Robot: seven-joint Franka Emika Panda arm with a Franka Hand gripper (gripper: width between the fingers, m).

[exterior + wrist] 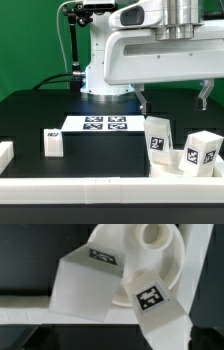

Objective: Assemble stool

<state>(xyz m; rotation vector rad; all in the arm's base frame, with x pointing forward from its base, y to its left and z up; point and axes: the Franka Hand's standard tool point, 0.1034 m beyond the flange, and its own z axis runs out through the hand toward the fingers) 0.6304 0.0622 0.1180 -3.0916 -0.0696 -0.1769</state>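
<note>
Two of three legs at seat (152,246): first leg (85,280) and second leg (155,300), both tilted, touching it; cannot tell if fixed. Third leg (53,143) lies loose on tabletop (30,110), well apart from seat. Claw (174,100) above seat, spread wide, empty.

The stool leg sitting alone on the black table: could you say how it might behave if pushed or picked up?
The leg looks a chunky block, so probably stiff. It sits low on a flat face, so it should slide rather than roll or tip. Its smooth white plastic may be slippery to grip.
</note>
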